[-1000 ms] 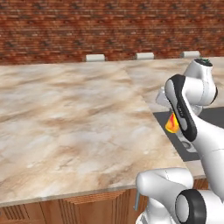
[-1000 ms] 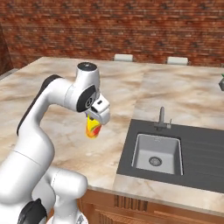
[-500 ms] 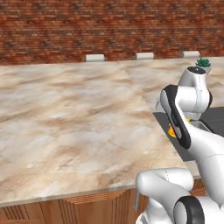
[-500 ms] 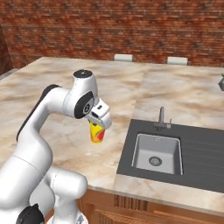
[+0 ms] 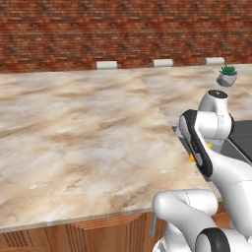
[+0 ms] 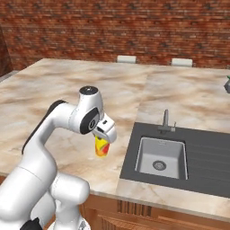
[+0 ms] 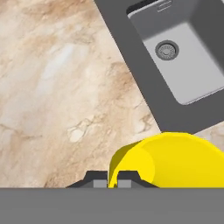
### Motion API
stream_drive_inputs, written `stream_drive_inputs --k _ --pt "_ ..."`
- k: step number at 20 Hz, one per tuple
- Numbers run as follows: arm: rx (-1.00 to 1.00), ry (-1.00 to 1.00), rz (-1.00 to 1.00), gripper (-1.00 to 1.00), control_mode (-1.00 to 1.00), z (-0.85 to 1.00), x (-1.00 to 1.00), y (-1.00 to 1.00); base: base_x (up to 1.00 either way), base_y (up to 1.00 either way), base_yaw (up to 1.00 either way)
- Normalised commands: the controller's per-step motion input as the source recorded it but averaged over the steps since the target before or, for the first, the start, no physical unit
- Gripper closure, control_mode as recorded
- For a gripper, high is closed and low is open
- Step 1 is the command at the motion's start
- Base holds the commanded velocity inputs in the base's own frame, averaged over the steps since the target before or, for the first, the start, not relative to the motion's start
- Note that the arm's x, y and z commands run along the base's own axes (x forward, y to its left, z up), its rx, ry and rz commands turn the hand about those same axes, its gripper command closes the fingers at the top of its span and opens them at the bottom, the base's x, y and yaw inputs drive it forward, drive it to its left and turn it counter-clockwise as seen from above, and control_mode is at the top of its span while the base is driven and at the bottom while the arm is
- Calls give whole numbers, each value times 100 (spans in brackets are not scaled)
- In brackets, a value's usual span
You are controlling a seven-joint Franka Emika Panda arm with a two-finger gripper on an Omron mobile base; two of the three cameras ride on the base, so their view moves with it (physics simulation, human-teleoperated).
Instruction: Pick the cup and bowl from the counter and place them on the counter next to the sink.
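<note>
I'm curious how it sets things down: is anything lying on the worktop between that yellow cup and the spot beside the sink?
Nothing visible. The cup hangs in the pincer over bare counter just left of the sink.

One cup (image 6: 102, 147), one sink (image 6: 161, 156), one potted plant (image 5: 227, 76).

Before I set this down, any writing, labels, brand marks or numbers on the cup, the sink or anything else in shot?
None: no words, labels, brands or numbers can be read anywhere.
The cup is plain yellow with an orange-red band, no print.
The sink, its tap and the counter bear no marks.
The brick wall and the plant pot carry no signs.
</note>
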Motion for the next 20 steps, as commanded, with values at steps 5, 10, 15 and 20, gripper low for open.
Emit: stream_drive_inputs --k 5,10,15,20 --pt "6 4 0 100 -100 -35 5 -17 0 0 0" --pt "0 0 0 100 -100 -4 5 -4 0 0 0" --pt "0 0 0 100 -100 0 4 0 0 0 0" --pt "-2 0 1 100 -100 -26 10 0 0 0 0"
